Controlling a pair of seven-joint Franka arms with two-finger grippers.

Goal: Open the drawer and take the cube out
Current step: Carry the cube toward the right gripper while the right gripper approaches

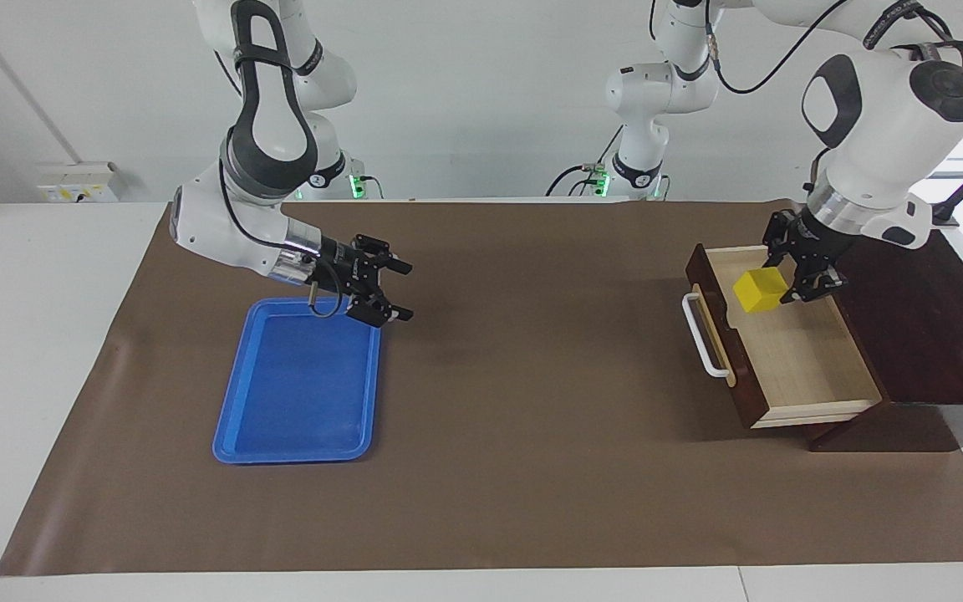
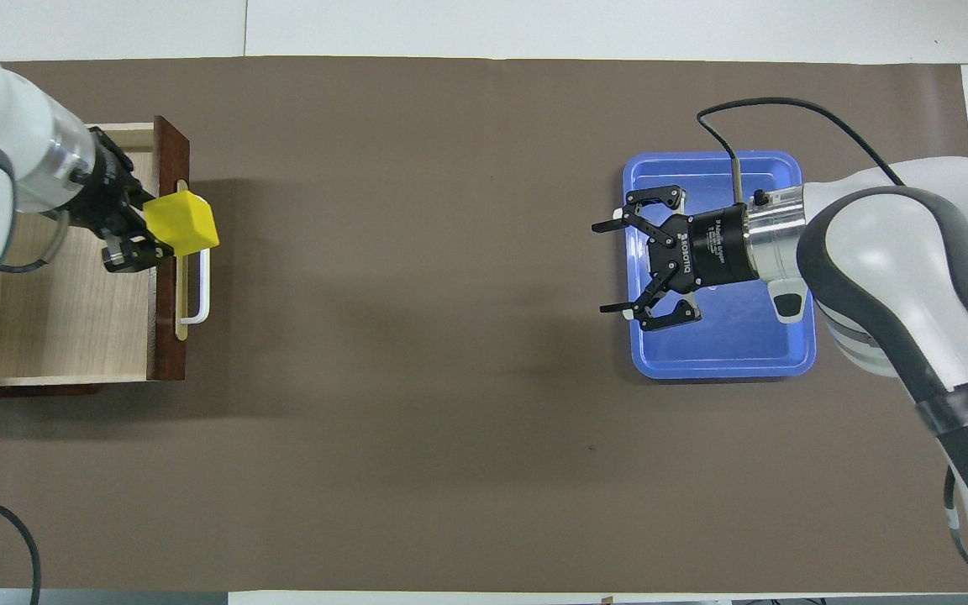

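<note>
The drawer (image 1: 799, 359) (image 2: 72, 319) stands pulled open from its dark wooden box (image 1: 924, 326), showing a pale wood floor and a white bar handle (image 1: 703, 336) (image 2: 198, 286). My left gripper (image 1: 787, 280) (image 2: 156, 239) is shut on the yellow cube (image 1: 759, 289) (image 2: 186, 223) and holds it in the air above the open drawer, near the drawer front. My right gripper (image 1: 398, 291) (image 2: 614, 269) hangs open over the edge of the blue tray and waits, with nothing between its fingers.
A blue plastic tray (image 1: 298, 385) (image 2: 728, 349) lies on the brown mat (image 1: 532, 418) toward the right arm's end of the table. The drawer box sits at the left arm's end.
</note>
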